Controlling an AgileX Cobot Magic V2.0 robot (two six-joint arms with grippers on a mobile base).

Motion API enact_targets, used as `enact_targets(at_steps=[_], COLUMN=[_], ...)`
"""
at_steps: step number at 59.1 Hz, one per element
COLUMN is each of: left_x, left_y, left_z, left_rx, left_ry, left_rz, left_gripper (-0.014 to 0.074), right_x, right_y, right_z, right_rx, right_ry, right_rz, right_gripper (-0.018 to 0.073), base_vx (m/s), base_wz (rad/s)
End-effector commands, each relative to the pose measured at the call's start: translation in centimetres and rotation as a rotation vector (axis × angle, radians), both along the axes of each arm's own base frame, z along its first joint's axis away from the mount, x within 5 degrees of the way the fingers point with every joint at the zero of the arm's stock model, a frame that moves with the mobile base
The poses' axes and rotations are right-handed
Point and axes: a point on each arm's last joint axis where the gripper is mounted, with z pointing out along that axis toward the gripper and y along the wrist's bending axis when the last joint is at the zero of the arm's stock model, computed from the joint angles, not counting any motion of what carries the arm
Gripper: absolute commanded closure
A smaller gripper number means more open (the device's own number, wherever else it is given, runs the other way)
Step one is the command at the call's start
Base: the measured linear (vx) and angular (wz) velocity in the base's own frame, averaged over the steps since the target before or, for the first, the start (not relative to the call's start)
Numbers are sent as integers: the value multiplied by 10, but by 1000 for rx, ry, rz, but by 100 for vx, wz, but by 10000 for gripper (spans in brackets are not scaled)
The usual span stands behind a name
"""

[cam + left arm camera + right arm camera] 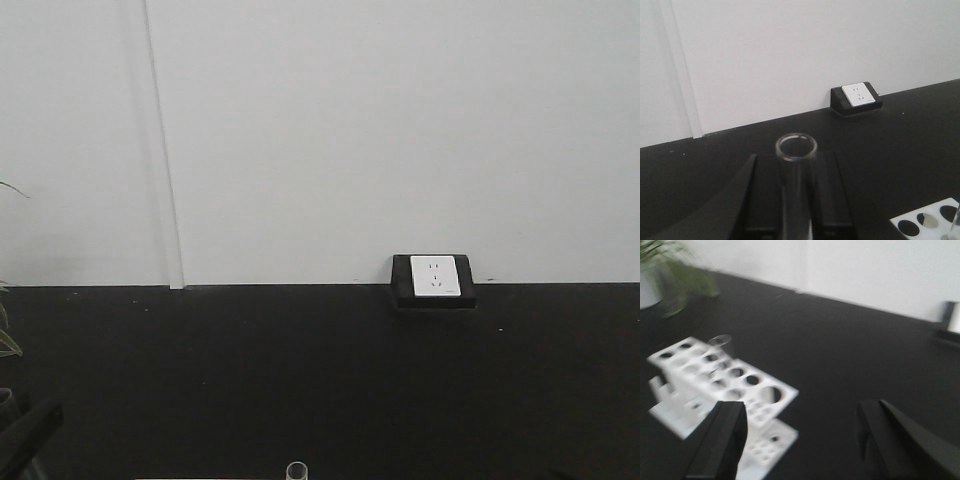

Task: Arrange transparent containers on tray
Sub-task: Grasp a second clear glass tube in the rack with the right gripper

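Black matte tabletop (300,380) is filling the lower part of each view, with a plain white wall (350,130) rising behind it.

Nearest the left wrist camera, the left gripper (795,170) is clamping a test tube (796,146) between its two dark fingers (760,200), one pressing on each side. The tube is clear, colourless glass, long and narrow. It is standing roughly upright with its open mouth at the top. Its round rim is flaring slightly and catching the light as a pale ring, and the dark tabletop is showing through the glass wall. In the front-facing view the tube is peeking in at the lower left edge.

Just right of the left gripper, a corner of a white test-tube rack (935,222) with round holes is showing on the tabletop.

The right wrist view is blurring. Its right gripper (800,425) is hanging over the tabletop with its jaws wide apart and the rack's near end and the black surface between them. Beyond its left finger (722,440), the rack is lying at an angle, and a faint clear rim seems to be standing up from one far hole. Farther back, a potted plant (670,270) is sitting at the table's corner.

Farthest away, a white wall socket (432,276) in a black box is resting where tabletop and wall meet.
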Motion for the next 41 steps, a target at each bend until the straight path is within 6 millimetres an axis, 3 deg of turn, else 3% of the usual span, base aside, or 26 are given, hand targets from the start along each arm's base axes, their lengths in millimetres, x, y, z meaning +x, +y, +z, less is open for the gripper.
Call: enact_targets(at_steps=[1,16,27,41], left_x=[0,0,0,0], left_y=[-2,-2,-2,-2], left_z=[21,21,21,21], left_rx=[-53,-53,-53,-54], left_ry=[-111,-112,-112,-112], left_rz=[-16,-16,-16,-16], left_gripper=[545,542,540,540], right_x=[8,41,71,94], right_y=[27,81,112,129], right_z=[6,-28,-28,-33], right_rx=[40,80,79,95], right_ry=[-87,-69,-67,-50], right_rz=[117,211,214,176], right_gripper=[36,32,32,32], base_vx=[0,0,0,0], base_wz=[0,0,0,0])
